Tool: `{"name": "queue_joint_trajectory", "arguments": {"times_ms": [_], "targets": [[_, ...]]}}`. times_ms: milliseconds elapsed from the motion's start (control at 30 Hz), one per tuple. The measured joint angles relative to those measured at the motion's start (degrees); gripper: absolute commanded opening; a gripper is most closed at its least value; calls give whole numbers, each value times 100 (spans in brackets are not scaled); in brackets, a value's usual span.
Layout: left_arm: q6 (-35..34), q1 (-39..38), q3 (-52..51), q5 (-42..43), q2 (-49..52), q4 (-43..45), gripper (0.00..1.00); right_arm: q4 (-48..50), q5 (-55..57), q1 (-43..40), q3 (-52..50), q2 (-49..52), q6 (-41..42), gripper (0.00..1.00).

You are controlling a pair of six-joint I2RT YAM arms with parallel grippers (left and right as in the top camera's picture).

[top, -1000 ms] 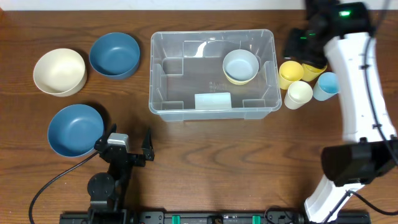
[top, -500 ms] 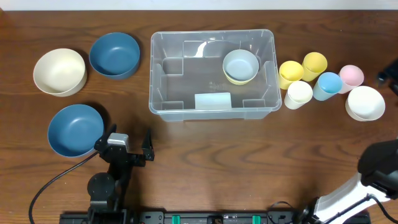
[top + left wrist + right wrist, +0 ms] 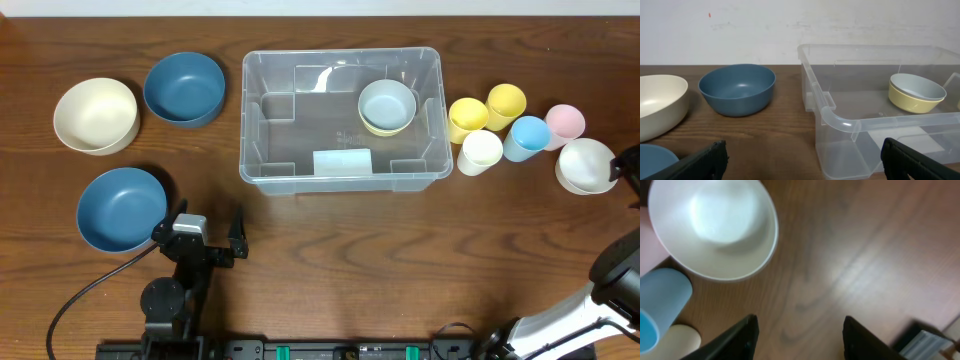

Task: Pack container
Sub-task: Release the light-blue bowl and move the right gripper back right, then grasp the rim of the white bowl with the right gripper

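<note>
**A:** Where's the container?

**B:** The container [image 3: 280, 140] stands upright on the counter [image 3: 400, 270], mid-counter towards the far edge. In its far right part a pale blue bowl [image 3: 387, 103] is nested in a yellow bowl [image 3: 910, 103].

**A:** And to its left?

**B:** A blue bowl [image 3: 184, 88] is near the container's far left corner, with a cream bowl [image 3: 95, 115] beyond it. A second blue bowl [image 3: 121, 208] lies to the left of the container and nearer the robot.

**A:** To its right?

**B:** Two yellow cups [image 3: 467, 118] and a cream cup [image 3: 480, 150] stand just beside the right wall. A light blue cup [image 3: 525, 137] and a pink cup [image 3: 565, 122] are farther out, and a white bowl [image 3: 587, 165] is farthest.

**A:** The grippers?

**B:** The left gripper [image 3: 200, 232] sits on the near side of the container, off its left corner. Its jaws are spread wide, with nothing between them. The right gripper [image 3: 802, 340] is well to the container's right, just past the white bowl. Its jaws are apart over bare wood and hold nothing.
</note>
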Motion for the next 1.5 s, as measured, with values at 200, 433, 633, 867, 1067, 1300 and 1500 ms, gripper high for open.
{"name": "queue_joint_trajectory", "arguments": {"times_ms": [200,433,633,867,1067,1300,1500], "targets": [[0,0,0,0,-2,2,98,1080,-120,0,-645,0,-44,51],[0,0,0,0,0,2,98,2065,-168,4,-1388,0,-190,46],[0,0,0,0,0,2,98,2553,-190,4,-1840,0,-299,39],[0,0,0,0,0,2,98,2920,-192,4,-2061,0,-361,36],[0,0,0,0,0,0,98,3270,-195,4,-2393,0,-407,28],[0,0,0,0,0,0,98,3228,-214,4,-2638,0,-367,3],[0,0,0,0,0,0,98,2787,-369,9,-2618,-133,-197,1]]}}
